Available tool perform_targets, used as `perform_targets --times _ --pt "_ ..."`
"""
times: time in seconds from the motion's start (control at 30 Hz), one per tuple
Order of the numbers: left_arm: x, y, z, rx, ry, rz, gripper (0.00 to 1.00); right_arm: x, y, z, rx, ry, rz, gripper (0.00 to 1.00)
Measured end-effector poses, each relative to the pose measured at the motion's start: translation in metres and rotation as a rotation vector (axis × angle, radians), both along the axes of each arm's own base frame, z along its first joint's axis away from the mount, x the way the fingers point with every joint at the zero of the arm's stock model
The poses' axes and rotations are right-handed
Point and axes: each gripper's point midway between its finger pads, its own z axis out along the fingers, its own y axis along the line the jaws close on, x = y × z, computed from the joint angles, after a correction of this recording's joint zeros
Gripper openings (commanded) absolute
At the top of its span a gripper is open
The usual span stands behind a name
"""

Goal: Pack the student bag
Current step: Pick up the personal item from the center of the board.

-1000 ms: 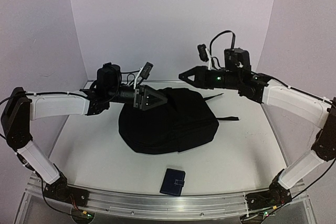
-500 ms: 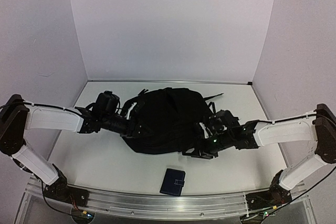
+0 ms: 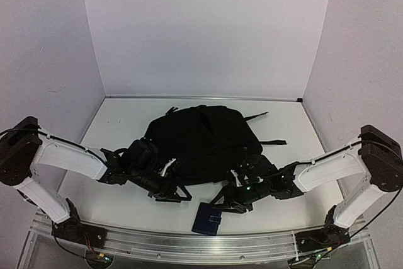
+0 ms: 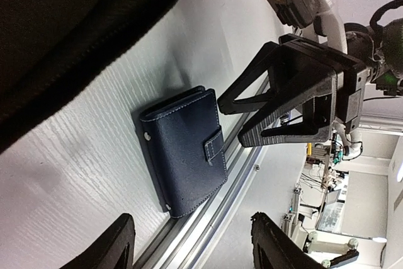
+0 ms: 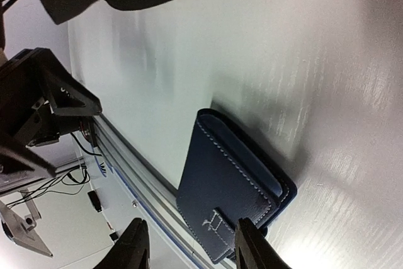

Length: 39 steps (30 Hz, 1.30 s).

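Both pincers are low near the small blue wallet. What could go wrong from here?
The open left pincer and open right pincer face each other near the small navy leather wallet; they might collide. The wallet lies by the near metal rail; a nudge might push it off the white table.

We log student bag [image 3: 201,140]: plain black. Wallet [image 3: 208,218] at 6 o'clock of bag: navy blue, white stitching along edges and tab. Table [image 3: 126,118]: white, fine streaked grain.

no text or number is readable on the wallet [image 3: 207,218] or student bag [image 3: 201,137].
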Motion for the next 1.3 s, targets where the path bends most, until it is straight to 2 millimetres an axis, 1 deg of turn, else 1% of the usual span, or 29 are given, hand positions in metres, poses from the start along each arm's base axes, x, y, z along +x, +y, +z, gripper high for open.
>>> perform_targets --times 0.13,0.27,0.43,0.57,0.7,0.87,1.0,1.23,1.3 --pt "-0.01 -0.007 -0.012 0.016 0.027 -0.021 0.62 -0.003 -0.003 -0.009 -0.026 0.006 -0.019 0.43" --pt "-0.016 -0.012 -0.021 0.022 0.04 -0.034 0.62 -0.001 -0.01 -0.017 -0.062 0.0 -0.046 0.44" --pt "-0.016 -0.018 -0.024 0.024 0.051 -0.039 0.62 0.001 -0.017 -0.024 -0.098 -0.01 -0.07 0.43" --pt "-0.017 -0.028 -0.026 0.017 0.057 -0.055 0.6 0.002 -0.018 -0.024 -0.102 -0.014 -0.074 0.4" --pt "-0.018 -0.033 -0.028 0.01 0.075 -0.071 0.58 0.003 -0.014 -0.022 -0.083 -0.019 -0.069 0.34" --pt "-0.02 -0.035 -0.031 0.011 0.092 -0.086 0.56 0.004 -0.008 -0.032 -0.082 -0.005 -0.063 0.27" --pt "-0.022 -0.036 -0.034 0.015 0.111 -0.095 0.55 0.005 -0.003 -0.031 -0.06 -0.002 -0.06 0.22" --pt "-0.025 -0.037 -0.035 0.017 0.136 -0.102 0.52 0.008 0.008 -0.019 0.008 -0.003 -0.067 0.21" --pt "-0.026 -0.037 -0.035 0.013 0.142 -0.108 0.52 0.008 0.012 -0.019 0.024 0.001 -0.064 0.22"
